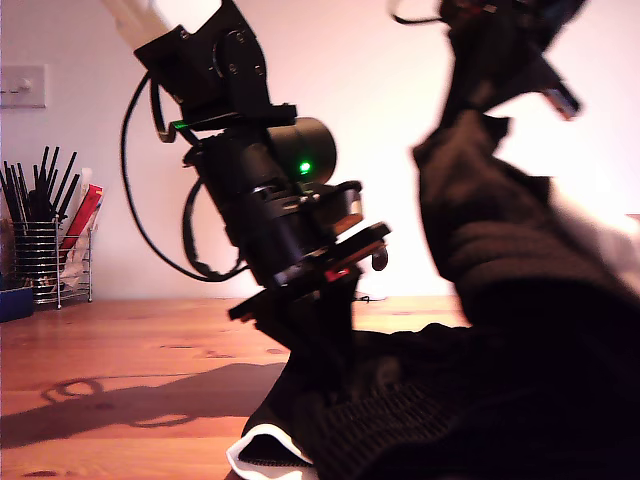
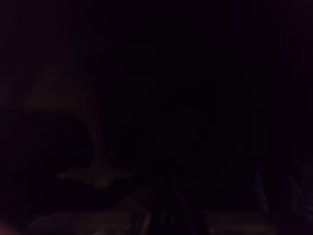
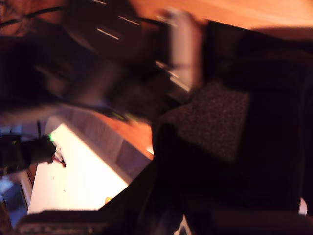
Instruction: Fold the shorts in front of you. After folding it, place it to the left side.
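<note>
The shorts (image 1: 480,400) sprawl over the wooden table (image 1: 120,350), one part hauled up by an arm, another arm down in the fabric beside it. Neither gripper's jaws can be made out. The lifted cloth should carry across evenly, edges matched.
</note>
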Controlling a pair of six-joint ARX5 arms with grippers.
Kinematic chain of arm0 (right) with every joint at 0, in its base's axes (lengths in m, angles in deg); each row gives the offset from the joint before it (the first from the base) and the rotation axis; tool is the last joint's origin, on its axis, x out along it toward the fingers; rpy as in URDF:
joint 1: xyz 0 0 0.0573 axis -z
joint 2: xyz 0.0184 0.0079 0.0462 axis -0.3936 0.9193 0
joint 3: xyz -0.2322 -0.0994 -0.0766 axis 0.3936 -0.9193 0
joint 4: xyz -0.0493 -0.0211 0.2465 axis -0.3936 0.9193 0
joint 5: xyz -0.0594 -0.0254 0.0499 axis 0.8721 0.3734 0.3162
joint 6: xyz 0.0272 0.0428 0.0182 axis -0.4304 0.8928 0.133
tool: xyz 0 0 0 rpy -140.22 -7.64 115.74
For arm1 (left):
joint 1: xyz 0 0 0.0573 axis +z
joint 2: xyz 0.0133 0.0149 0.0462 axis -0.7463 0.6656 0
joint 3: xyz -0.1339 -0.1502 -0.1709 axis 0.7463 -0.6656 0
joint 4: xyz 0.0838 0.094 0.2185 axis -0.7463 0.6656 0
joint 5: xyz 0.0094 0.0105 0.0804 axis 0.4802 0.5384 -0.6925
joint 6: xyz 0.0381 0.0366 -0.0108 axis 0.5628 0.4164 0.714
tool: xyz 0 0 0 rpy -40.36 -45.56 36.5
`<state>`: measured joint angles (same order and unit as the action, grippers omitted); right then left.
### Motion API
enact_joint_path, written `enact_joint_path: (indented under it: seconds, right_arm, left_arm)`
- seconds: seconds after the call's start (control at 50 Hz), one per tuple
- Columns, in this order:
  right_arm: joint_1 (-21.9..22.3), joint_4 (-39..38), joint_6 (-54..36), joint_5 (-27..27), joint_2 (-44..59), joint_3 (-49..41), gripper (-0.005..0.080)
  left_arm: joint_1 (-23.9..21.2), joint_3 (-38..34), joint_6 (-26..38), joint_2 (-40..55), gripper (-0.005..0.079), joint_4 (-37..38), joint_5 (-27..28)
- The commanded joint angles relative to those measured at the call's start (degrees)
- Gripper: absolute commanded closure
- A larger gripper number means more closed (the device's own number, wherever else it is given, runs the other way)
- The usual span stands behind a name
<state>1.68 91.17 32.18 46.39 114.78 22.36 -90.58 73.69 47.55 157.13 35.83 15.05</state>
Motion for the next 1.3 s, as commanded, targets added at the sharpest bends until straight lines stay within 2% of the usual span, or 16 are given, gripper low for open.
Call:
enact_joint_path:
  seconds: [0.0, 0.18, 0.38, 0.64, 0.8, 0.92, 1.16, 1.28]
  right_arm:
    - [-0.98, -1.27, 1.14, -0.52, 0.15, -0.11, 0.0765]
    - [-3.39, -3.78, 2.58, -0.48, 0.15, -0.11, 0.0765]
    - [-4.68, -5.38, 4.17, -0.5, 0.15, -0.11, 0.0765]
    - [-5.4, -5.86, 4.17, -0.5, 0.15, -0.11, 0.0765]
    - [-6.01, -5.88, 4.35, -0.5, 0.15, -0.11, 0.0765]
    - [-7.02, -5.88, 4.61, -0.46, 0.15, -0.11, 0.0765]
    - [-9.66, -7.61, 4.59, 1.09, 0.17, -0.13, 0.0765]
    - [-10.51, -8.39, 4.59, 3.41, 0.68, -0.13, 0.0765]
  left_arm:
    - [-0.92, -0.57, 0.22, 2.14, 0.0753, -0.37, 0.46]
    - [-1.05, -0.57, 0.33, 2.14, 0.0753, -0.37, 0.26]
    - [2.12, -0.55, 1.86, 1.6, 0.0753, 2.45, 0.59]
    - [5.68, -0.55, 3.26, -2.78, 0.0753, 5.62, 6.43]
    - [6.36, -0.55, 3.28, -7.28, 0.0753, 8.33, 6.64]
    - [7.28, -0.55, 3.37, -11.02, 0.0753, 11.04, 4.31]
    - [10.75, -0.55, 4.44, -16.09, 0.0753, 16.7, -6.62]
    - [12.59, -0.55, 4.83, -16.41, 0.0753, 19.69, -8.83]
